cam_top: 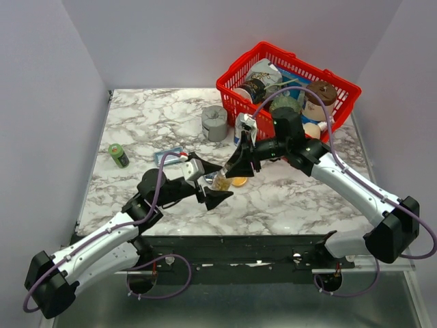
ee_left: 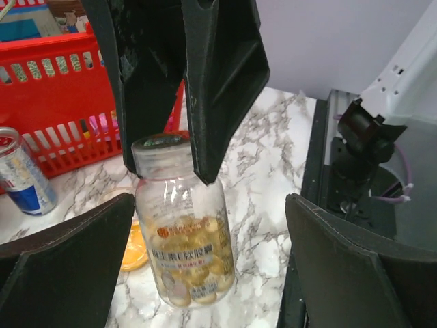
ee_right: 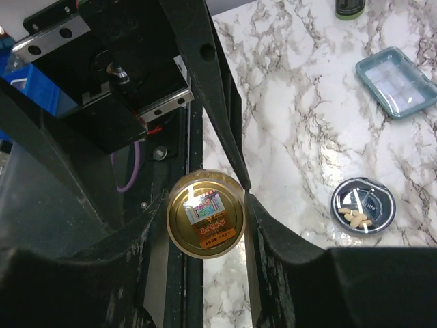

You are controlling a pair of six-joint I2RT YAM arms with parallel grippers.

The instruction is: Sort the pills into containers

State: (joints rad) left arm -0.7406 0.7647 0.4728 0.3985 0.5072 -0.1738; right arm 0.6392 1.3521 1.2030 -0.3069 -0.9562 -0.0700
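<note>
Just nearside of the worktop's [cam_top: 287, 205] middle, the left gripper [ee_left: 208, 205] stands wide open, one finger on either side of a clear bottle [ee_left: 184, 253] and apart from it. The bottle is tipped on its side and part-filled with yellow softgels. Its orange label band carries Chinese characters. The right gripper [ee_left: 168, 164] clamps the bottle's top from the right. Just beside the bottle lies the translucent orange dish [cam_top: 240, 181], its contents not discernible. Near it, the silvery dish [ee_right: 363, 205] has a dark inside and holds pale oblong pills [ee_right: 355, 216]. Farther off are a teal case [cam_top: 169, 156] and a grey cylinder [cam_top: 214, 123]. A red basket [cam_top: 287, 85] sits at the far right corner.
</note>
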